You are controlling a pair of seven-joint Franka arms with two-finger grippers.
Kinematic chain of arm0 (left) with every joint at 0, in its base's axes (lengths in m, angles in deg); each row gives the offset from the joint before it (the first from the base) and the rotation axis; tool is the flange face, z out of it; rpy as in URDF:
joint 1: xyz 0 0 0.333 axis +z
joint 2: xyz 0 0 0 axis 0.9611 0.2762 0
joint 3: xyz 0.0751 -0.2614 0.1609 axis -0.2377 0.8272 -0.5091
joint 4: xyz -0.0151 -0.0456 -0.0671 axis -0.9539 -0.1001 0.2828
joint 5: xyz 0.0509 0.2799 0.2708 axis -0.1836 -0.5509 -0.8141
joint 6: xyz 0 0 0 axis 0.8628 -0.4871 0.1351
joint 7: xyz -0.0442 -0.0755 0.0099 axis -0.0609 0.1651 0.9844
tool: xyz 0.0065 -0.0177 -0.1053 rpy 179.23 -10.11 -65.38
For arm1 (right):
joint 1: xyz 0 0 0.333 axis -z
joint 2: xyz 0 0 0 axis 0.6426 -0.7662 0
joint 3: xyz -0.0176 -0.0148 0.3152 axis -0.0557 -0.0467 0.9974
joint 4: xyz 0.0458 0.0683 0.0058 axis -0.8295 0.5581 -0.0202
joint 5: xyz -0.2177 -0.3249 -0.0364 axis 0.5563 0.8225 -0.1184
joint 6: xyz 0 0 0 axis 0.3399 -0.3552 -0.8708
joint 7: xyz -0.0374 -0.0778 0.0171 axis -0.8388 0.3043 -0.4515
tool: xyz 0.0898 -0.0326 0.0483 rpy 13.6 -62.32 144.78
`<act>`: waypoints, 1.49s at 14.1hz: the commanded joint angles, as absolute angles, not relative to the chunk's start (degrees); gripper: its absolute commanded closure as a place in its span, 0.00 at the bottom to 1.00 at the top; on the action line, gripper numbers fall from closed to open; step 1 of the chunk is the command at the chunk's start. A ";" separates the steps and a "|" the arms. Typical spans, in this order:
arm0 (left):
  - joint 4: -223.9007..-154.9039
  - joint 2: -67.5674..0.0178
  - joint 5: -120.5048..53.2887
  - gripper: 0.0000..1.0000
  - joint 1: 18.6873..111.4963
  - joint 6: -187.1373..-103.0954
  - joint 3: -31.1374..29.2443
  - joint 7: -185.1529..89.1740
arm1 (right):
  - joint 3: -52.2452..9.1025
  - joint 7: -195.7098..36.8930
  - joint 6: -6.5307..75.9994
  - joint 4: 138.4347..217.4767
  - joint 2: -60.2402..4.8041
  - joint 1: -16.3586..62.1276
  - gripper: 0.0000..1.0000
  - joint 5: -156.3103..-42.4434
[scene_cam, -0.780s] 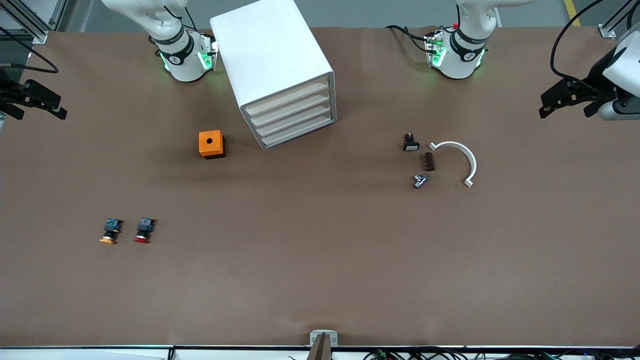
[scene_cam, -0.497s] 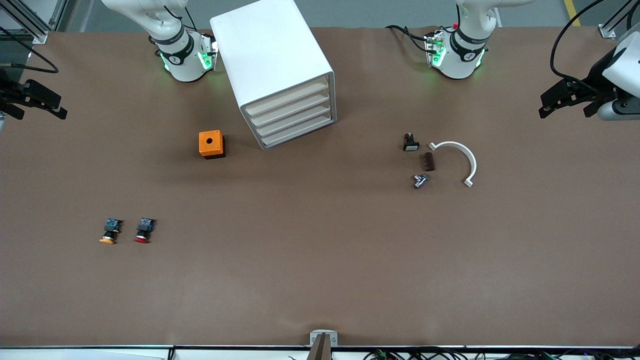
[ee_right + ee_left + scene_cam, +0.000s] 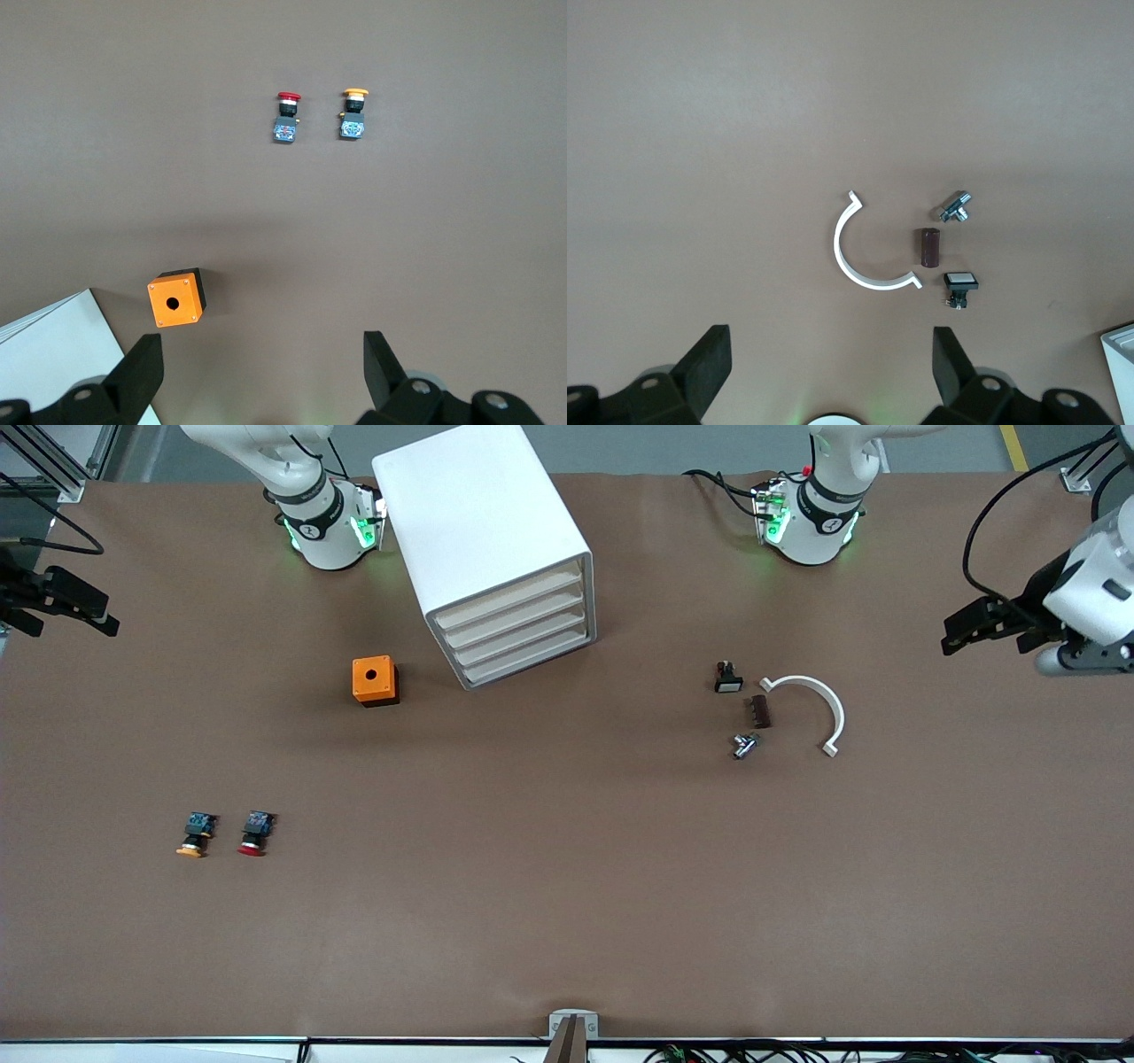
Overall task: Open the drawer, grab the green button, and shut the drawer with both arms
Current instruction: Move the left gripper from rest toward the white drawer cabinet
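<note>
The white cabinet (image 3: 483, 531) stands near the robots' bases with four cream-fronted drawers, all shut. The lowest drawer (image 3: 532, 662) is closed. The green-capped button is hidden from view. My left gripper (image 3: 966, 627) is open and empty, up in the air over the table's edge at the left arm's end; its fingers (image 3: 709, 367) spread wide in the left wrist view. My right gripper (image 3: 75, 607) is open and empty over the table's edge at the right arm's end; its fingers (image 3: 142, 372) spread wide in the right wrist view.
An orange box (image 3: 374, 680) sits beside the cabinet. An orange-capped button (image 3: 195, 834) and a red-capped button (image 3: 255, 833) lie nearer the front camera. A white curved clip (image 3: 815, 704), a brown cylinder (image 3: 760, 711), a metal part (image 3: 744, 745) and a small black switch (image 3: 727, 677) lie toward the left arm's end.
My left gripper has shifted a little inward over the table and lower in the front view. The right arm and all objects have not moved.
</note>
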State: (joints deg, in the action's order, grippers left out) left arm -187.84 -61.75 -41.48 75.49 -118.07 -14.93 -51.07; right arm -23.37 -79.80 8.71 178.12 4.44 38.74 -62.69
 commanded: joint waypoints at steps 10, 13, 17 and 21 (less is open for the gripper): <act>-185.49 -47.54 -41.90 0.00 70.64 -117.07 -13.30 -36.80 | -22.63 -79.78 8.85 179.48 5.85 39.72 0.00 -62.18; -183.13 -42.45 -42.16 0.00 66.33 -117.25 -13.30 -25.82 | -22.63 -79.78 8.85 179.48 5.85 39.72 0.00 -62.35; -179.35 -37.26 -42.86 0.00 62.20 -117.25 -13.38 -16.31 | -22.63 -79.78 8.24 179.39 5.59 39.72 0.00 -62.36; -178.29 -34.09 -42.78 0.00 58.94 -117.25 -13.38 -10.25 | -22.63 -79.78 8.06 178.95 5.50 39.72 0.00 -62.36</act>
State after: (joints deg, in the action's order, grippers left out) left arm -180.74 -36.20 -41.49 60.19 -118.24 -13.26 -13.60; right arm -23.38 -79.80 8.28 178.20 4.44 38.76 -62.69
